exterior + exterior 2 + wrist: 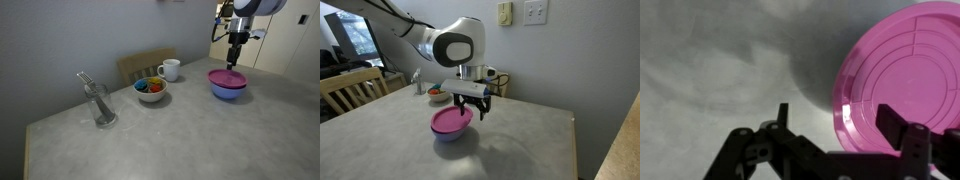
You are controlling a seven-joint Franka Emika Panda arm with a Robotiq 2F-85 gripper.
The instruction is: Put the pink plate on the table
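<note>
The pink plate (pixel 226 76) rests on top of a lavender-blue bowl (pixel 228 93) at the far side of the grey speckled table (pixel 180 135). Both exterior views show this; the plate (pixel 447 121) hides most of the bowl (pixel 451 135). My gripper (pixel 236 60) hangs just above the plate's edge, open and empty. It also shows in an exterior view (pixel 471 108). In the wrist view my gripper (pixel 840 122) has one finger over the bare table (pixel 700 60) and one over the plate (pixel 905 70), with the rim between them.
A white bowl with colourful contents (pixel 150 90), a white mug (pixel 170 69) and a clear glass holding a utensil (pixel 100 106) stand on the table. A wooden chair (pixel 146 62) is behind it. A wall is close behind the arm.
</note>
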